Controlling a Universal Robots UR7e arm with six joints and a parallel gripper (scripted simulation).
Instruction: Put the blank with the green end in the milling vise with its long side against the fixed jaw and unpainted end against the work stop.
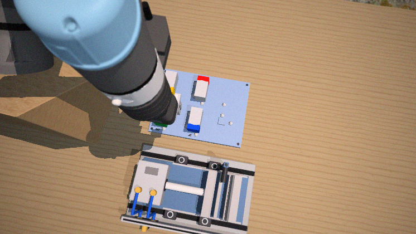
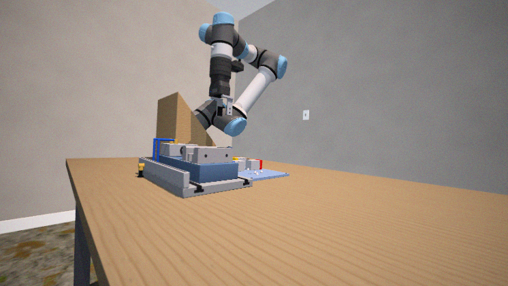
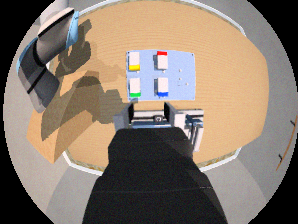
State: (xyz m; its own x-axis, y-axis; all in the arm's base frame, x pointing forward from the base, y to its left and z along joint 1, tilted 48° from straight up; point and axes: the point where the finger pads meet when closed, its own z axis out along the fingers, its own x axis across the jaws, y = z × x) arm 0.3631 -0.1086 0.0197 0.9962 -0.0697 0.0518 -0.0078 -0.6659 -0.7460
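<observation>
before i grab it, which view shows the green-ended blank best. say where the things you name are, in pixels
The wrist view: the green-ended blank (image 1: pixel 160 125) (image 3: pixel 135 86) shows there with its white body and green end uncovered. In the top view the arm hides all but a bit of its green end. The exterior view shows no green end.

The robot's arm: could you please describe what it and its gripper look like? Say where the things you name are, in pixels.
The arm (image 2: pixel 259 86) has dark grey and white sections with light blue caps. The gripper (image 2: pixel 224 106) (image 3: pixel 148 108) has a black body and light grey metal fingers (image 2: pixel 229 105) with dark inner pads.

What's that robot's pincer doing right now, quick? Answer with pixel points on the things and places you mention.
The black-and-grey metal pincer (image 2: pixel 224 110) (image 3: pixel 148 108): open, holding nothing.
</observation>
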